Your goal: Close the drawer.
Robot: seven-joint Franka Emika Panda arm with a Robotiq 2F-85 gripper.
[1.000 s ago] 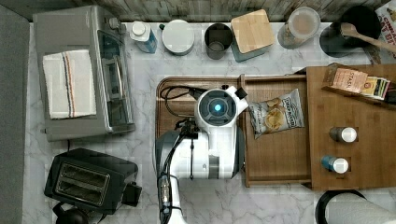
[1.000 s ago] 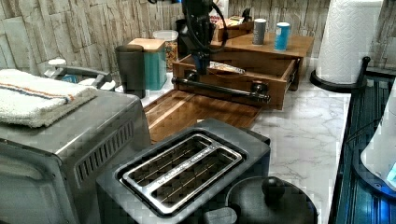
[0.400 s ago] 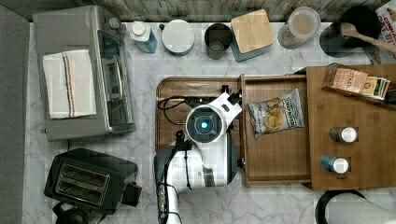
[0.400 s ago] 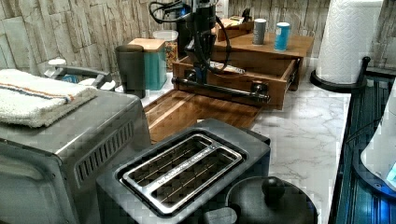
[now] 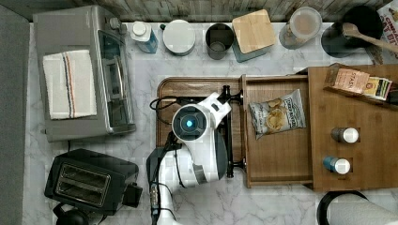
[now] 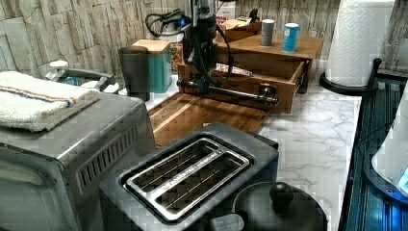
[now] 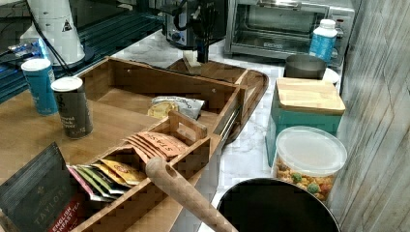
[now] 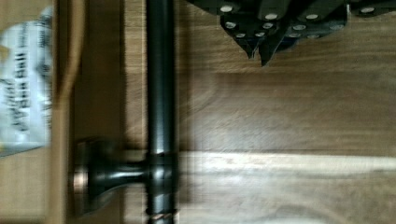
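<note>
Bamboo drawer [image 5: 277, 154] stands pulled out from under the cabinet top [image 5: 356, 159], over the walnut tray [image 5: 197, 86], holding a chip bag [image 5: 276, 114]. Its black bar handle [image 8: 161, 93] faces the gripper [image 8: 259, 52], which hangs beside it, fingertips pinched together, grasping nothing.

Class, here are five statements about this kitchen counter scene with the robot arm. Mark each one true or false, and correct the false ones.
1. The drawer is fully shut. False: it stands pulled out over the walnut tray.
2. A snack bag lies inside the drawer. True.
3. The gripper is clamped round the black bar handle. False: its fingertips meet beside the bar, apart from it.
4. A folded towel lies on the toaster oven. True.
5. Two small bottles stand on the cabinet top. True.
</note>
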